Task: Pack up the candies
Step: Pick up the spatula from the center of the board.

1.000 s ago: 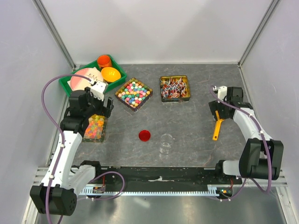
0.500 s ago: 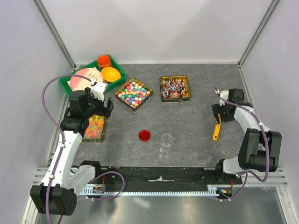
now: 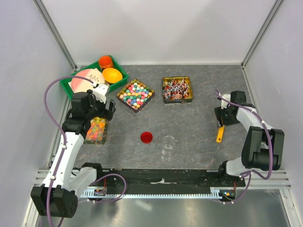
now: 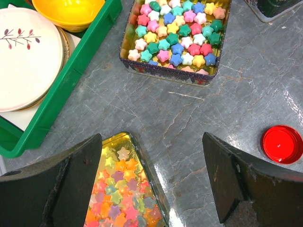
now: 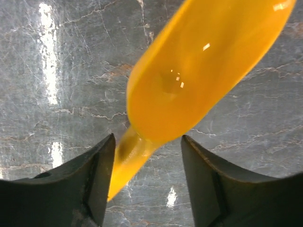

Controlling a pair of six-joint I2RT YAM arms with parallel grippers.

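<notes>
The candies (image 4: 175,35), small stars in pink, yellow, green, blue and white, lay packed in rows in an open square tin (image 4: 165,75) toward the back of the grey table (image 3: 189,123); nothing touched them. The left gripper (image 4: 151,142) hung above the table in front of that tin, its two dark fingers (image 4: 75,184) spread wide with nothing between them. Below its left finger sat a second tin (image 4: 158,198) with a gold lining, holding red, orange and yellow gummy stars (image 4: 118,189). A green tray (image 4: 66,85) stood just beside the candy tin on its left; it carried a white plate (image 4: 23,52) with a twig pattern, a yellow bowl (image 4: 66,9) and an orange cup (image 3: 105,61).

A round red lid (image 4: 282,144) lay flat on the table in front of the candy tin; a small clear cup (image 3: 168,144) stood upright near it, to the right. A tin of wrapped lollipops (image 3: 163,90) sat to the right of the candies.

At the right side of the table the right gripper (image 5: 147,141) was down low over a yellow scoop (image 5: 199,71) lying on the surface. Its jaws stood apart, one on each side of the scoop's narrow neck; the neck ran close by the left finger, and bare table showed between it and the right finger, so it was straddled rather than clamped.
</notes>
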